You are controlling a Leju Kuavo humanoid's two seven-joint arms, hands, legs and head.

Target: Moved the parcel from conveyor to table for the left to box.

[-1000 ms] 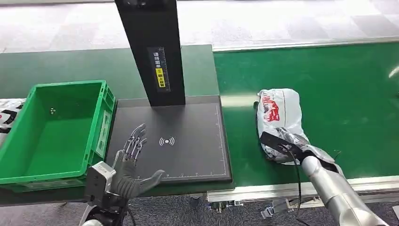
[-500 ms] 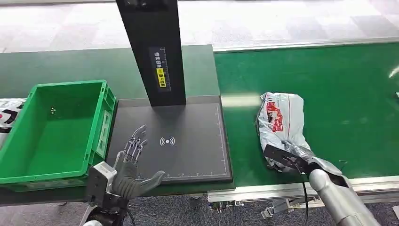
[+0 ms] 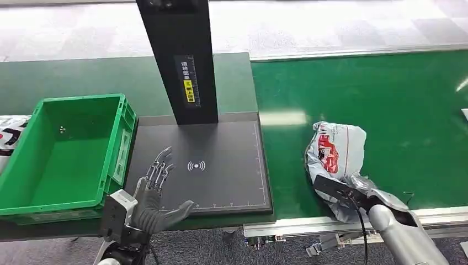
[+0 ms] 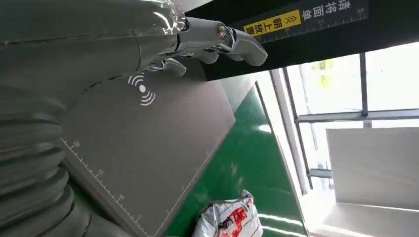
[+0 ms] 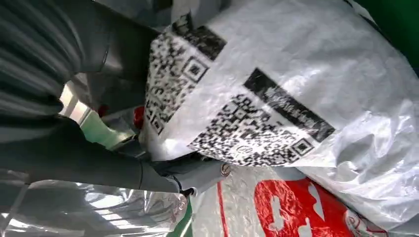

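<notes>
Right of the black scanner pad (image 3: pixel 209 165) on the green conveyor belt (image 3: pixel 386 99), the right hand (image 3: pixel 353 193) apparently grips the crumpled silver plastic parcel (image 3: pixel 334 154), whose printed code label (image 5: pixel 237 108) faces the wrist camera, while the left hand (image 3: pixel 152 201) hovers spread, holding nothing.

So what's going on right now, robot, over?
Right hand gripping the parcel on the green conveyor. Left hand open over the black pad. Nothing in the way.

The head view looks forward and down from high on the robot. The left wrist view looks from close behind its hand across the scanner pad (image 4: pixel 148 143) toward the conveyor, sharing the parcel (image 4: pixel 230 220) with the pressed-close right wrist view.
</notes>
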